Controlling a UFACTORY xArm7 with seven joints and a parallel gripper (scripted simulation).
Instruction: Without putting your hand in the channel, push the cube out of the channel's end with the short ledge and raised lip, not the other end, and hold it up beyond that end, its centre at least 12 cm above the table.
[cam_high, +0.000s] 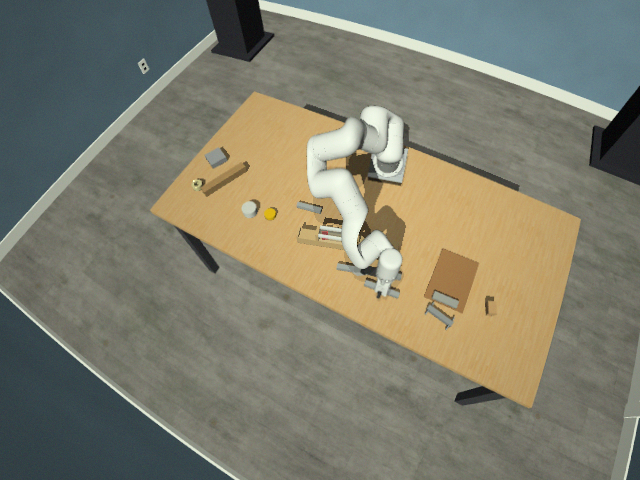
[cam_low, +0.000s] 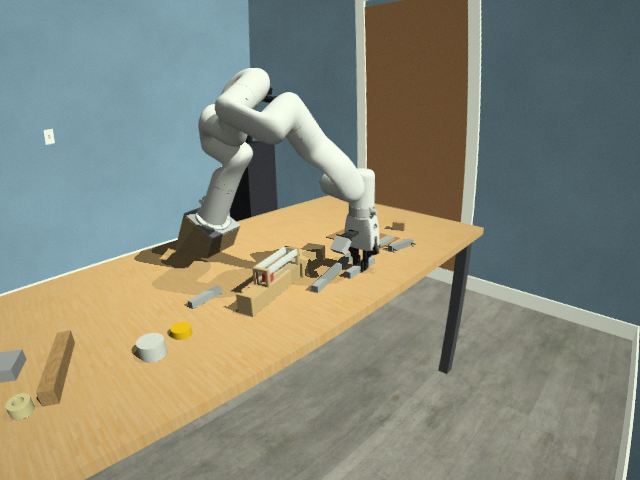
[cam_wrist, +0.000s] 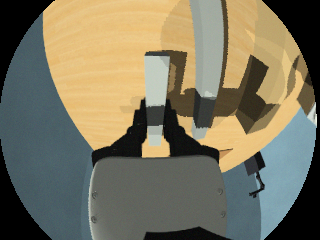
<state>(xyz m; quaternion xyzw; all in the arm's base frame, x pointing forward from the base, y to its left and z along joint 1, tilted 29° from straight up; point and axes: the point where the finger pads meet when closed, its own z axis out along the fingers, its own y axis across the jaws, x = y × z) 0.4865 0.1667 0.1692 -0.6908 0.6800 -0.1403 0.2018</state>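
Claw (cam_wrist: 155, 135) is clamped on a short grey bar (cam_wrist: 158, 87), gripped across its width near one end, low near the desk (cam_high: 491, 356) front edge. Same grey bar (cam_high: 388, 292) is seen under the wrist in the top view, lying flat on the desk. A second, longer grey bar (cam_wrist: 207, 40) lies just beside it at 1 o'clock in the wrist view, apart from the fingers.

Channel (cam_low: 276, 266) is placed near desk centre, at 10 o'clock from the claw (cam_high: 381, 293) in the top view, with a wooden ledge (cam_high: 308, 235) at its 9 o'clock end. Red cube (cam_low: 267, 277) is seen inside the channel, near that ledge end. Cube (cam_high: 324, 237) is partly hidden by the pale bars over the channel from above. Whether it touches the walls cannot be told.
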